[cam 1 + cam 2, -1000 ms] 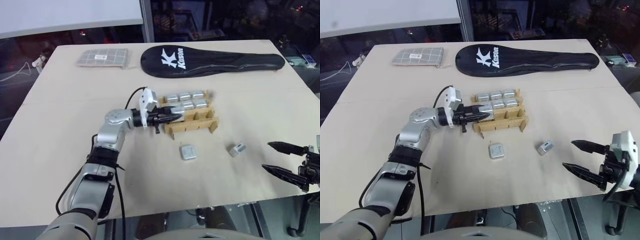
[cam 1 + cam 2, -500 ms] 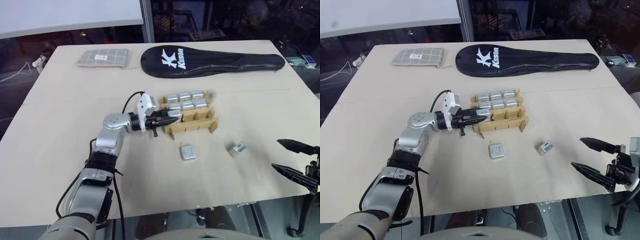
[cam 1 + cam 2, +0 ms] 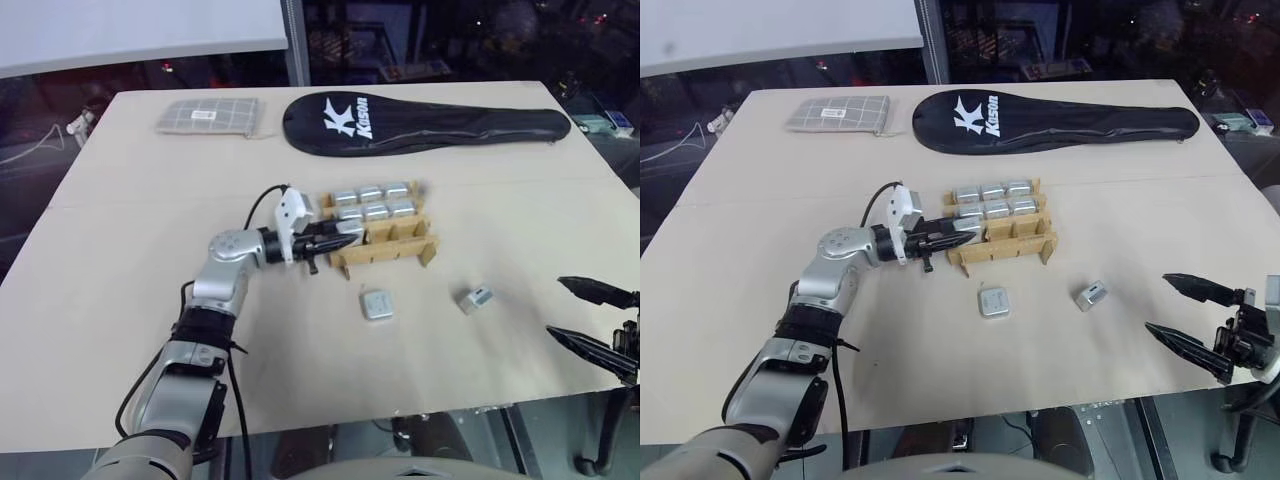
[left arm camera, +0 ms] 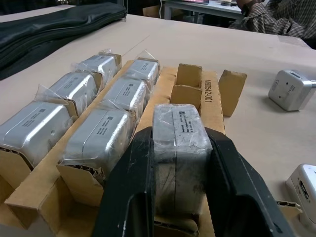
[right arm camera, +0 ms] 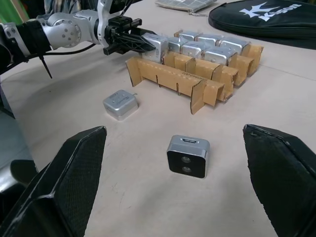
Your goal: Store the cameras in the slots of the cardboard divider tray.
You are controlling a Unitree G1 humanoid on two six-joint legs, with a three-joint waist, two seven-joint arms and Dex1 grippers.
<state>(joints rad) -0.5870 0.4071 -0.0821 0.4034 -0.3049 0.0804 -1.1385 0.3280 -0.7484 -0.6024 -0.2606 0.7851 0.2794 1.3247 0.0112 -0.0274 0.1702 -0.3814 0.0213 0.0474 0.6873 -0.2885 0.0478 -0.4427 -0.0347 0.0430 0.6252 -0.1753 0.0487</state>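
Here the left gripper [image 3: 338,241] clenches a wrapped camera [image 4: 178,132] at the cardboard divider tray's [image 3: 388,252] near-left slot; two loose cameras [image 3: 376,304] lie nearer; the right gripper [image 3: 1183,318] hangs spread wide, empty.

A: Where do the head views look from?
B: High above the table [image 3: 120,250], facing forward and down.
A: The wrist views?
B: Low and close: the left right against the cardboard divider tray [image 4: 190,94], the right facing it from farther back. All share that tray.
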